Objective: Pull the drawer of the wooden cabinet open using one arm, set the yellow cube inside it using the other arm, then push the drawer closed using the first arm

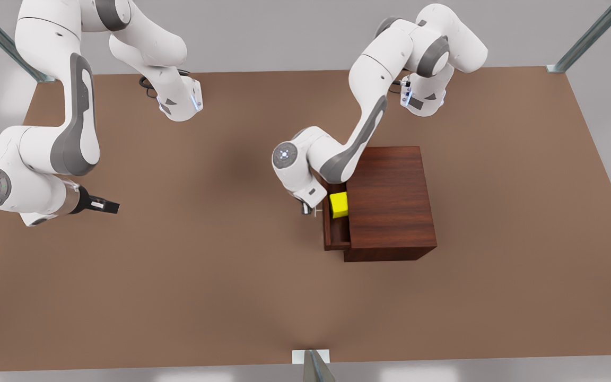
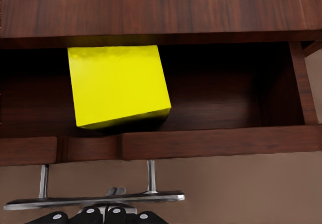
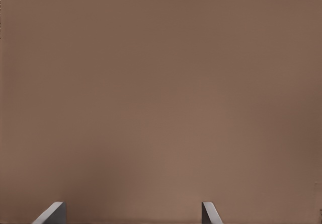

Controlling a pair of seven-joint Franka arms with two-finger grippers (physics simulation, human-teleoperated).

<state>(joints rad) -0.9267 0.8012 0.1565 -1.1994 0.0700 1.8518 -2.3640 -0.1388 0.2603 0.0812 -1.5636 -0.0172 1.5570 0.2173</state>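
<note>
1. Fingers (image 2: 95, 216) of the left gripper (image 1: 308, 209) are seen pressed together against the silver bar handle (image 2: 95, 200) of the drawer (image 1: 335, 233); they are closed, with the handle just in front of them, and whether the bar is actually clasped cannot be told.
2. Seen from the front view, that gripper is placed just to the left of the drawer front, at the end of the arm that reaches in from the far side of the table (image 1: 178, 297).
3. The drawer is found partly pulled out to the front view's left from the wooden cabinet (image 1: 390, 201), with a strip of its inside uncovered.
4. The yellow cube (image 1: 339, 205) is seen resting inside the drawer, slightly turned, toward the far end of the opening and partly under the cabinet's top edge.
5. The cabinet is set on the brown table, right of centre in the front view.
6. The right gripper (image 1: 105, 205) is held well apart from the cabinet, at the front view's left, pointing toward the right above bare table; that arm waits.
7. In the right wrist view its two fingertips (image 3: 50, 213) are seen spread wide with nothing between them, so it is open and empty.
</note>
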